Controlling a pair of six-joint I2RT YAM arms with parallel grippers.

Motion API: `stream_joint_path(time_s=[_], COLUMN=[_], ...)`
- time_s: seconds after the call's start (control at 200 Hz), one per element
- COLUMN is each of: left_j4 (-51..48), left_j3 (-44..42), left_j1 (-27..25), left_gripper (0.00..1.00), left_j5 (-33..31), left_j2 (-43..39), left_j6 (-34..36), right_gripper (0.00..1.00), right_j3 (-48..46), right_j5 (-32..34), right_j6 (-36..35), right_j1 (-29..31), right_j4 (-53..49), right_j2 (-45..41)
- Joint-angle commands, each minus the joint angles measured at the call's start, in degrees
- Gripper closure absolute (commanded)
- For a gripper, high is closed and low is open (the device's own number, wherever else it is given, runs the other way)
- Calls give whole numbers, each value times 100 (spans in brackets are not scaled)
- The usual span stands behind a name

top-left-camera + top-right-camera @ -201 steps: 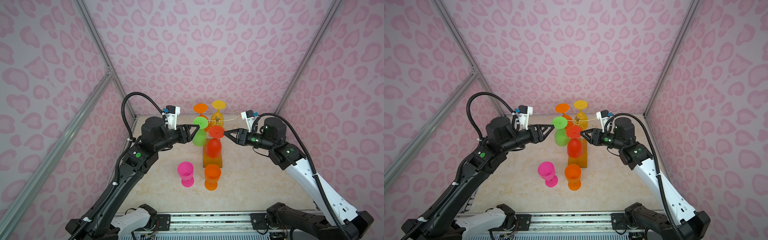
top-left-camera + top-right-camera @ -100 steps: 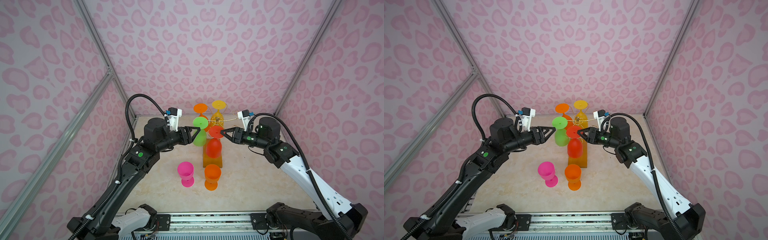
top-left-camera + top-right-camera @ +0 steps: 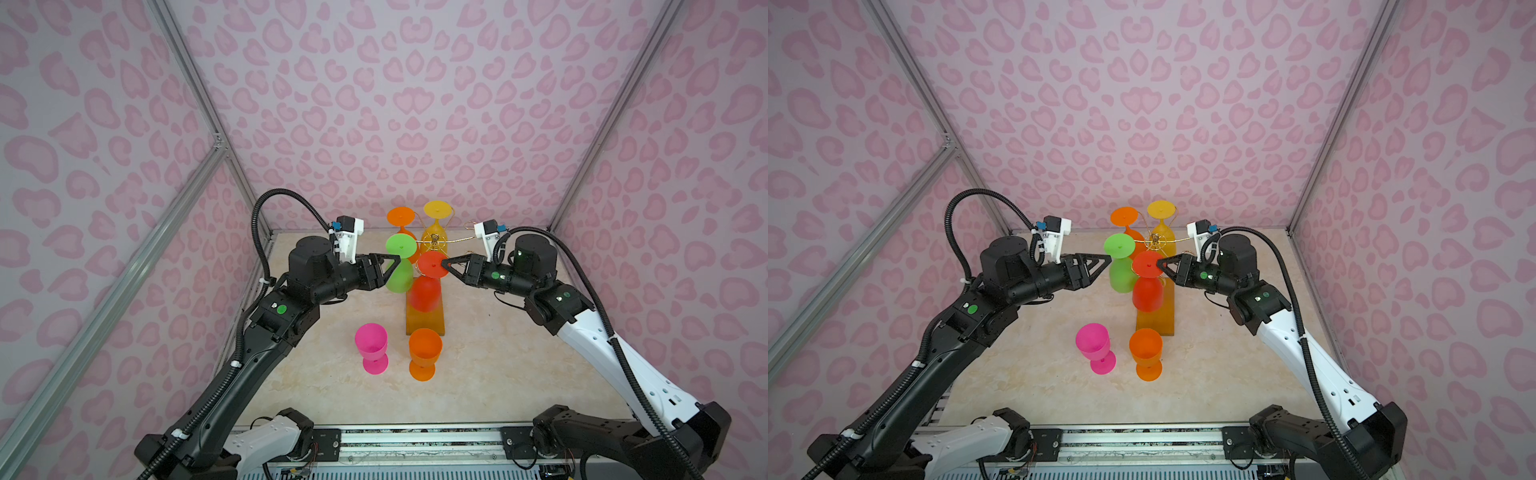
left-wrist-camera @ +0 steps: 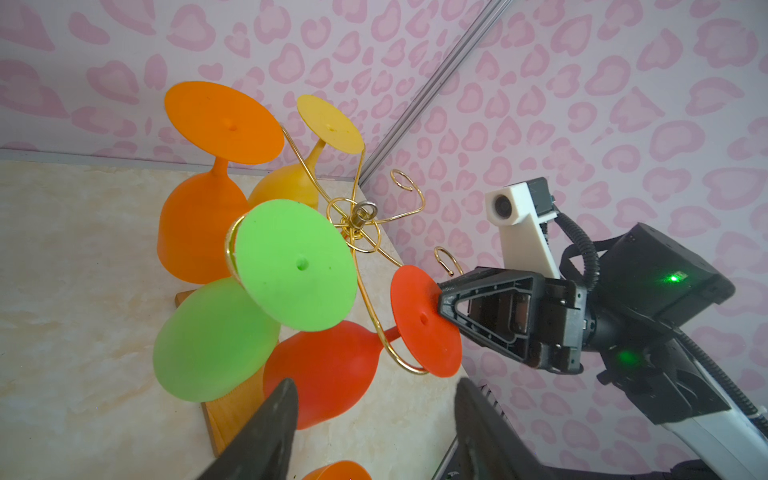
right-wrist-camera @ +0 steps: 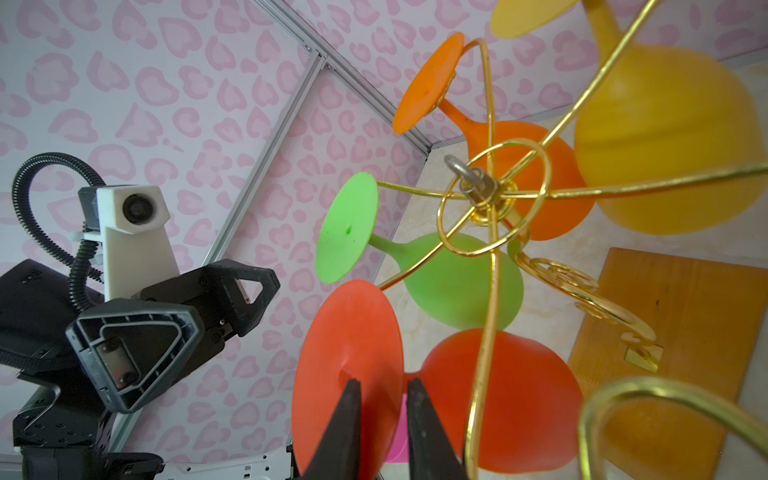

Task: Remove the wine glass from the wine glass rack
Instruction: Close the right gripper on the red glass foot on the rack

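grippers at a gold rack, right one pinching the red glass by its foot

seen from the front of the table, the wine glass rack is gold wire on an amber base. four glasses hang from it bowl-down. the red wine glass is nearest, with the green glass beside it on the left arm's side. the hanging orange glass and the yellow glass are behind.

in both top views the right gripper simply meets the red foot, and the red bowl looks blurred. the right wrist view shows the grip itself. its two fingers are drawn close together with the rim of the flat red foot between them, one on the outer face and one on the stem side. the left wrist view adds that the red stem sits in its gold hook.

the left gripper hovers just beside the green glass, below its foot. only the wrist views show its fingers spread wide with nothing between them.

only the top views take in all of the pink glass and the upright orange glass. both stand on the table in front of the base. the left wrist view catches just a sliver of that orange rim.
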Motion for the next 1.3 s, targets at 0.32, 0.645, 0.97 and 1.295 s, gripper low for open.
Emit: stream_joint_path(time_s=[0.32,0.645,0.97,1.295], left_j4=[293,301,268,256], left_j3=[-141,-234,-270,-261], left_j1=[18,53,78,98], left_gripper=[38,38,38,38], left_j5=[74,67,58,100], left_j2=[-81,-161,-213,-179], left_j6=[12,21,47,47], right_gripper=[91,100,100,100], right_j3=[-343,-603,-740,-274], right_j5=[-182,-455,-757,-798], right_j6=[741,1443,1980,1629], right_j1=[-78,-250,-367,-372], right_j4=[1088,1876,2399,1477], right_j2=[-51,-78,-103,-128])
